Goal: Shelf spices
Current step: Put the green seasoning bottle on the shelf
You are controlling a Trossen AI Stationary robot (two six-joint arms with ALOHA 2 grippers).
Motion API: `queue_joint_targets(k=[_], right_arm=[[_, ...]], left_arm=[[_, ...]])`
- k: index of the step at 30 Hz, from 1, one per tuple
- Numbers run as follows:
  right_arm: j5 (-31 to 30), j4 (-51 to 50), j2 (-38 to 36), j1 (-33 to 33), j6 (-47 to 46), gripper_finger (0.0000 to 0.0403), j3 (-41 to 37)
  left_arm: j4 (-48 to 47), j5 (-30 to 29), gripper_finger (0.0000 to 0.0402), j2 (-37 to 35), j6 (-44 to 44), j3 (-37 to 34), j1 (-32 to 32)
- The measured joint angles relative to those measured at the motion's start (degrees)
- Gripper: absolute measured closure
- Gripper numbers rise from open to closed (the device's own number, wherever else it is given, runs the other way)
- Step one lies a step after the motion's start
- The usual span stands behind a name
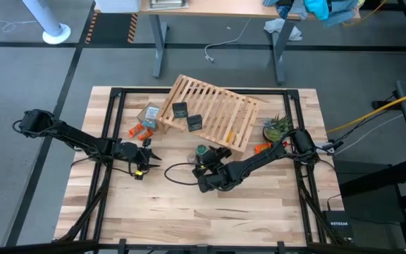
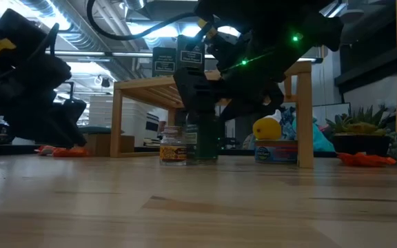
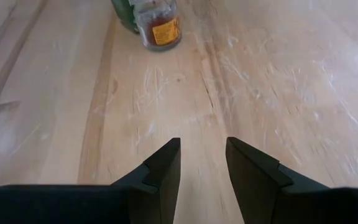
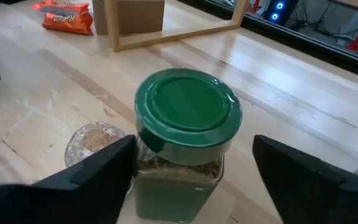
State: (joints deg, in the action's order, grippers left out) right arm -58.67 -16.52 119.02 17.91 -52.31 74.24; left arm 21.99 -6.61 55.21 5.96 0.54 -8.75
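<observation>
Nearest, bare wooden tabletop (image 2: 198,207). At left, left gripper (image 1: 149,156) low over the boards, fingers (image 3: 163,171) slightly apart, holding nothing. Mid-table, right gripper (image 4: 194,165) with fingers spread either side of green-lidded jar (image 4: 187,134), not clamped; tiny glass jar (image 4: 92,142) just beside. Behind, slatted shelf (image 1: 213,113) carrying two dark jars (image 1: 180,109) (image 1: 194,122). Far right, potted plant (image 1: 277,127).

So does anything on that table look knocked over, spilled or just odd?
Nothing is spilled. The wooden shelf sits askew to the table edges, with two dark jars on it. The green-lidded jar stands upright between the right hand's fingers, the small glass jar just outside them.
</observation>
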Motion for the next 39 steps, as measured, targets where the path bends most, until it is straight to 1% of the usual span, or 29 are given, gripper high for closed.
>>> queue_joint_targets(k=[3, 7, 10, 12, 15, 19, 21, 23, 26, 30, 36, 39], right_arm=[[-0.67, 0.13, 0.00, 0.04, -0.09, 0.0110, -0.04], [0.31, 0.19, 0.00, 0.02, 0.11, 0.0157, -0.04], [0.41, 0.24, 0.00, 0.04, 0.11, 0.0185, -0.02], [0.43, 0.33, 0.00, 0.04, 0.09, 0.0196, -0.02], [0.54, 0.36, 0.00, 0.07, 0.06, 0.0197, -0.02], [1.95, 0.30, 0.00, 0.36, 0.11, 0.0177, 0.00], [1.99, 0.34, 0.00, 0.83, 0.13, 0.0174, 0.00], [1.48, 0.66, 0.00, 1.60, 0.23, 0.0180, 0.00], [0.83, 1.91, 0.00, 2.92, 0.40, 0.0198, 0.00], [-2.15, 3.26, 0.02, 4.61, 3.22, 0.0201, -0.04], [-7.13, 3.07, -0.09, 7.04, 3.39, 0.0200, -0.02], [-7.96, 2.60, -0.75, 7.79, 3.74, 0.0200, 0.27]], left_arm=[[-0.90, 0.00, 0.0279, -0.01, 0.00, 0.00, 0.00], [-0.93, -0.02, 0.0279, -0.01, 0.00, 0.00, 0.00], [-0.93, 0.00, 0.0279, -0.01, 0.00, 0.00, 0.00], [-0.93, 0.00, 0.0279, 0.00, 0.00, 0.00, 0.00], [-0.91, -0.01, 0.0279, -0.01, 0.00, 0.00, 0.00], [-0.91, 0.00, 0.0279, -0.01, 0.00, 0.00, 0.00], [-0.89, 0.00, 0.0279, 0.01, 0.00, 0.00, 0.00], [-0.89, 0.00, 0.0279, 0.00, 0.00, 0.00, 0.00], [-0.89, -0.01, 0.0279, -0.01, 0.00, 0.00, 0.00], [-0.87, 0.00, 0.0279, -0.01, 0.00, 0.00, 0.00], [-0.87, 0.00, 0.0279, -0.01, 0.00, 0.00, 0.00], [-0.83, 0.00, 0.0279, -0.01, 0.00, 0.00, 0.00]])
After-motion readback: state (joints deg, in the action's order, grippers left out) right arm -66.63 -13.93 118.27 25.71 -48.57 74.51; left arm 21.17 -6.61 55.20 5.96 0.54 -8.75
